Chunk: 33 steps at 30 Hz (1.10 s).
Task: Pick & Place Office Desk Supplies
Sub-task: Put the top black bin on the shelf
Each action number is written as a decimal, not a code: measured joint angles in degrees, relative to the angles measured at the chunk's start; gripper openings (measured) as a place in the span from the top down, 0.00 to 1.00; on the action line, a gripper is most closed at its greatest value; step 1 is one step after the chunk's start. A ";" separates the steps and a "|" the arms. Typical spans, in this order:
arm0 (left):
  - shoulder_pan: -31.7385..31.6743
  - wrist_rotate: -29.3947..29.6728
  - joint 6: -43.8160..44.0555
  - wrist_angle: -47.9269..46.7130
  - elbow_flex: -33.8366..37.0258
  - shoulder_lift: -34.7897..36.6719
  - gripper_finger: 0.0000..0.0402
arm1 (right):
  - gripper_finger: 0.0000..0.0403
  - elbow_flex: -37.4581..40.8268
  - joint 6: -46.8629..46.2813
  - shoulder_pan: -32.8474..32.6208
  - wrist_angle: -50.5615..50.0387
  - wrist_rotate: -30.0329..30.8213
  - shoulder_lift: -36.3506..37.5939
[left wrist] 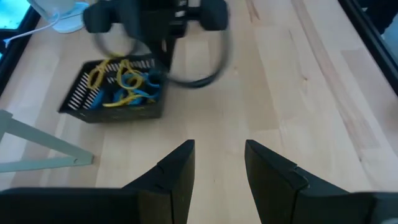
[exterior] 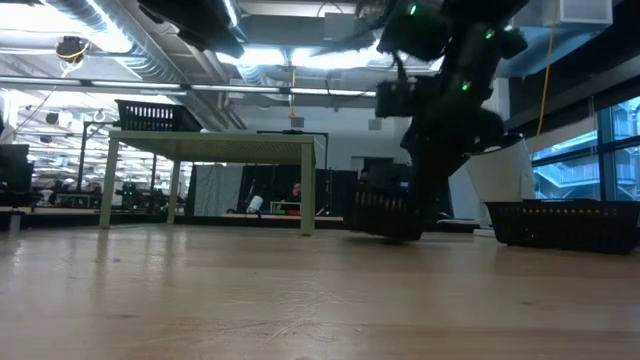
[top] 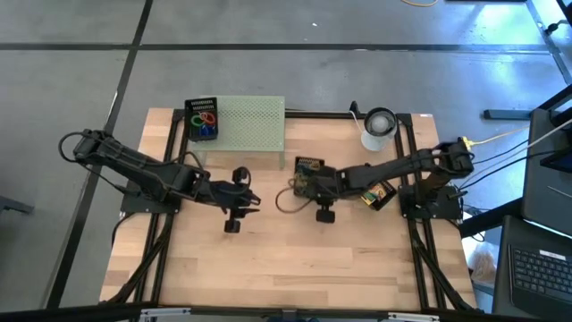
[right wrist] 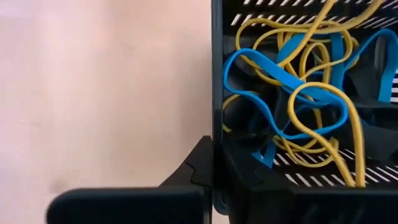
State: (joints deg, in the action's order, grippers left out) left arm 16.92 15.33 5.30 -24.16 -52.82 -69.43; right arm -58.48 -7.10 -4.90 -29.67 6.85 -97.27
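The table (left wrist: 298, 93) was pale, smooth wood with a fine grain. A black slotted tray (right wrist: 292, 177) looked like matt plastic, right against the dark matt fingers (right wrist: 199, 165). Inside it lay smooth, rubbery blue and yellow bands (right wrist: 292, 81)

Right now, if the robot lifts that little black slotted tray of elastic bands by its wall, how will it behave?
The small black slotted tray is probably light and stiff, yet may tilt, since the right pincer grips one wall only. The blue and yellow rubber bands look floppy and tangled, so they might shift together.

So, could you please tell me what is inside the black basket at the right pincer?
The black basket holds tangled yellow bands and blue bands. Whatever lies beneath them is covered.
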 joint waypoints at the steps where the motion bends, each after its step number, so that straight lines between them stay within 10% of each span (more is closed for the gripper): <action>1: 0.20 0.00 0.02 0.00 0.00 0.00 0.67 | 0.97 0.00 -0.39 -1.31 0.85 -0.02 0.00; 22: 3.71 0.02 4.66 0.44 -0.07 1.83 0.67 | 0.97 -0.17 -7.25 -7.92 21.50 -1.96 -1.61; 33: 6.36 0.03 4.65 0.20 -0.07 3.01 0.67 | 0.96 -13.28 -0.94 -7.62 12.65 -4.76 -12.46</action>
State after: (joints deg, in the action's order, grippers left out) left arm 23.27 15.36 9.95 -23.97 -52.88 -66.42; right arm -71.76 -8.04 -12.52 -17.02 2.09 -109.74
